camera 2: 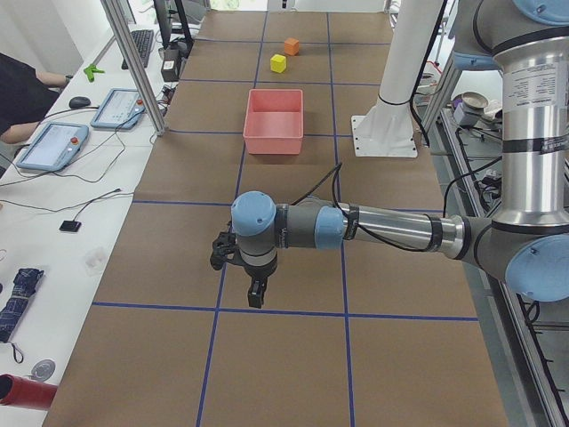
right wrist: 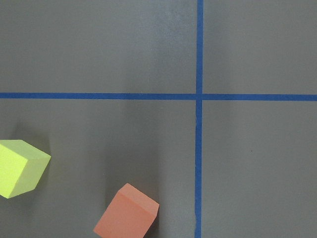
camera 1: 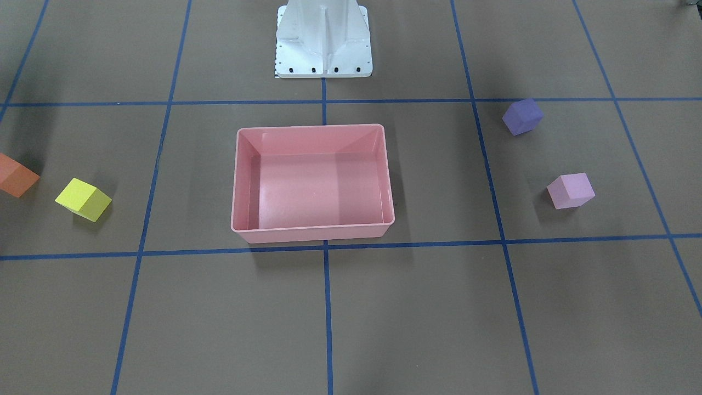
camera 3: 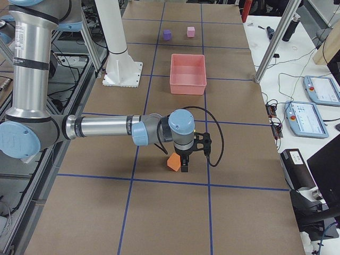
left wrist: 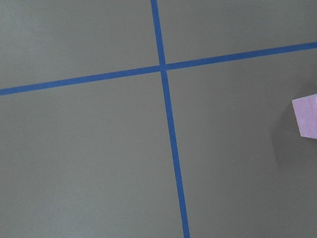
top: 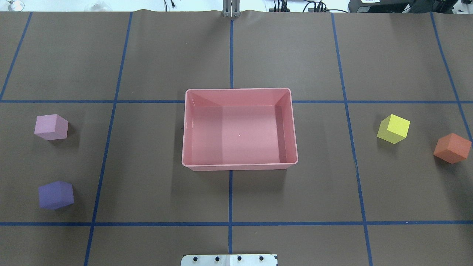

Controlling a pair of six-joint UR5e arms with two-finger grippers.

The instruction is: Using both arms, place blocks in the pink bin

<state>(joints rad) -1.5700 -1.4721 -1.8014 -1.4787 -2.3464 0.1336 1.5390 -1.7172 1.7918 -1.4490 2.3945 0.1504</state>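
Note:
The pink bin (top: 238,89) sits at the table's middle with nothing in it; it also shows in the front view (camera 1: 312,127). The light pink block (top: 51,127) and purple block (top: 55,195) lie to its left. The yellow block (top: 393,128) and orange block (top: 452,148) lie to its right. My left gripper (camera 2: 256,294) hangs over the table's left end; I cannot tell if it is open or shut. My right gripper (camera 3: 184,162) hangs right beside the orange block (camera 3: 173,161); I cannot tell its state either. The right wrist view shows the orange block (right wrist: 126,213) and yellow block (right wrist: 20,168).
The white base plate (top: 229,259) stands at the near edge in front of the bin. Blue tape lines cross the brown table. An operator's desk with tablets (camera 2: 53,142) and a metal post (camera 2: 133,62) run along the far side.

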